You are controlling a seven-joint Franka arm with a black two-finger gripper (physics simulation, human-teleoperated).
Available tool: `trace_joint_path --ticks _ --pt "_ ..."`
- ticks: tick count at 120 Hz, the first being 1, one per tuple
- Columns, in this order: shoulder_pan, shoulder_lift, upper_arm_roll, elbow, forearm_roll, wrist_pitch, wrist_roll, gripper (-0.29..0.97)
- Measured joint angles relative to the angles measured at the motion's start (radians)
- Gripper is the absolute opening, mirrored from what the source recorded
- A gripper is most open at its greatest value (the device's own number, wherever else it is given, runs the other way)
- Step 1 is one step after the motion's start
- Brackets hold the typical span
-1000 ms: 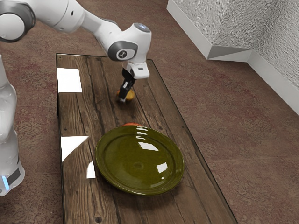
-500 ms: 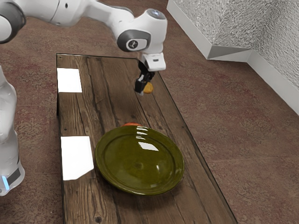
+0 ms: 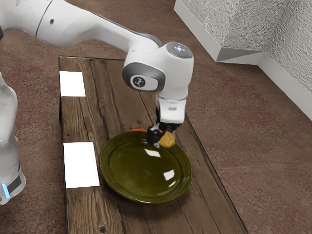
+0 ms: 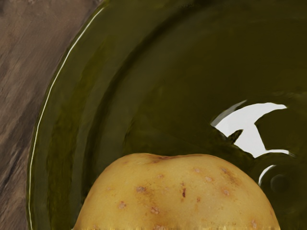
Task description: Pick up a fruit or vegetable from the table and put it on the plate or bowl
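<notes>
Above the far part of a glossy olive-green round plate (image 3: 111,171), in the exterior view, the white robot arm (image 3: 97,29) comes in from the upper left. It bends at a bulky joint and drops its last link almost straight down, so the black two-finger hand (image 3: 161,137) points at the plate from above. The hand is clamped on a small yellow-brown potato (image 3: 168,141), which it holds in the air over the plate's far side, toward the exterior view's right. The plate lies flat on a dark wooden plank tabletop (image 3: 112,97). A small orange-red object (image 3: 137,130) peeks out from behind the plate's far rim, too hidden to name. A white rectangular patch (image 3: 72,84) lies near the tabletop's far end, and a larger white patch (image 3: 81,165) lies just beside the plate on the exterior view's left. In the wrist view, the potato (image 4: 177,191) sits close under the hand, its pale skin dotted with brown specks. Beneath it spreads the plate's (image 4: 144,81) shallow dished inside, with a bright reflection beside the potato. Past the plate's curved rim runs a strip of the tabletop's (image 4: 21,72) wood grain.
</notes>
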Motion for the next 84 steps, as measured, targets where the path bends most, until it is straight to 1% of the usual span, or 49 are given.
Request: trace_joint_path --ticks 11,26,29,35,47,58,72,79,84 --pt "-0.001 0.0 -0.041 0.0 -0.012 -0.001 -0.031 0.3" --pt "0.0 0.0 -0.053 0.001 -0.018 -0.003 -0.069 0.3" --pt "0.001 0.0 -0.054 0.001 -0.019 -0.003 -0.075 0.37" --pt "0.001 0.0 -0.054 0.001 -0.023 -0.005 -0.086 0.46" --pt "0.002 0.0 -0.054 0.001 -0.027 -0.008 -0.104 0.57" --pt "0.002 0.001 -0.053 0.001 -0.029 -0.009 -0.118 0.62" --pt "0.002 0.002 -0.052 0.001 -0.031 -0.009 -0.134 0.66" --pt "0.002 0.011 -0.047 0.033 -0.031 -0.011 -0.141 0.66" --pt "0.003 0.033 -0.028 0.064 -0.036 -0.014 -0.146 0.67"
